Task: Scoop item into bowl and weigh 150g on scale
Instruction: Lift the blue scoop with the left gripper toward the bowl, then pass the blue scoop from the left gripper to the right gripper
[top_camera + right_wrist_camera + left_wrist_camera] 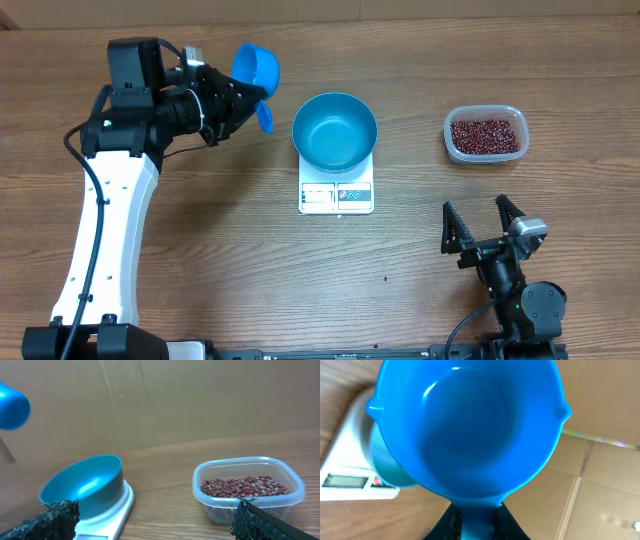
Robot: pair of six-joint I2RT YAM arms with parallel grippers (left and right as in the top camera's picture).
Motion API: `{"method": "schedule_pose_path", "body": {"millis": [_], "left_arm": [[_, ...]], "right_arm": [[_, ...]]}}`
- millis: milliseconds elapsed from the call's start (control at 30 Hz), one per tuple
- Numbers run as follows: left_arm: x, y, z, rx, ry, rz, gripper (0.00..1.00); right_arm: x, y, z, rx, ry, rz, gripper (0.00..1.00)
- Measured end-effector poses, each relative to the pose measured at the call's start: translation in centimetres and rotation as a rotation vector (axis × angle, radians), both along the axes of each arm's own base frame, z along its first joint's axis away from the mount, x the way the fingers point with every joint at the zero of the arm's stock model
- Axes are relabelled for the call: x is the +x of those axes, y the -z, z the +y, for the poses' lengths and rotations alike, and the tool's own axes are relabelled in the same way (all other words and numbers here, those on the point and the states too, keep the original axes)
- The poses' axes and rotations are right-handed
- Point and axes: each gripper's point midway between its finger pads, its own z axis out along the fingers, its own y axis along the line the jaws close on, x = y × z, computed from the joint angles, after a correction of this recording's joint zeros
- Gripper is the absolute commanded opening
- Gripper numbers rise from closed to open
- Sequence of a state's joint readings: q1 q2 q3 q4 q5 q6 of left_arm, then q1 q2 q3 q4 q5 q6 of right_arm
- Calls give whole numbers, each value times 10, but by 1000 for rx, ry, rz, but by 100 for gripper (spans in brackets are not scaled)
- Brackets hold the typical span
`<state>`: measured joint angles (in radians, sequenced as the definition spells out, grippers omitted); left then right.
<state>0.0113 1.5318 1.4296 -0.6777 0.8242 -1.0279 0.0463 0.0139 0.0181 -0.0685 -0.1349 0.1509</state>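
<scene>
**Empty scoop up, beans on the far side of the bowl**

The left claw [243, 103] is clamped on the handle of the small blue scoop [257, 66]. The cup is raised just beyond the fingertips, and the left wrist view shows it bare inside. The right claw [474, 203] hangs with its jaws wide apart and holds nothing.

Just to the right of the left claw, the blue bowl [335, 132] sits on the white scale [336, 197]. No beans lie in it, so the weighing has not begun. The scale's display is too small to read. The beans [486, 135] lie in the clear tub [449, 137], well to the right of the left claw, past the bowl. The tub is a short way ahead of the right claw, on the counter [250, 280].

The step in hand looks like handing the scoop to the right claw for a first load. To do it well:

- Pass high over the bowl or round it. A knock on the rim would shift it on the scale.
- Tip the cup mouth-down into the beans, push it through the mass, then level it before lifting.
- The tub looks light and may slide.
- Take full loads at first and small ones near the target, tipping slowly from low over the bowl's middle.
- Keep the scoop off the bowl while reading the weight.
</scene>
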Motion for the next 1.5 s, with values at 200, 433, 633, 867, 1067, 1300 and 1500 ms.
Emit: {"method": "schedule_pose_path", "body": {"millis": [200, 433, 633, 867, 1067, 1300, 1500], "left_arm": [[0, -14, -20, -83, 23, 10, 4], [5, -43, -56, -167, 66, -62, 4], [-1, -62, -98, -273, 68, -5, 4], [-12, -68, -135, -338, 49, 79, 4], [-14, -65, -147, -339, 3, 110, 4], [-8, -50, -145, -287, -95, 133, 4], [-5, -37, -139, -243, -155, 160, 4]], "right_arm": [[-3, -13, 3, 63, -19, -3, 100], [-15, -115, 2, 97, -16, 39, 100], [4, -153, 3, 89, 1, 375, 100], [53, -191, 26, 118, -107, 587, 79], [77, -184, 75, 213, -389, 672, 79], [83, -158, 119, 174, -450, 763, 85], [86, -165, 144, 115, -430, 698, 76]]}}
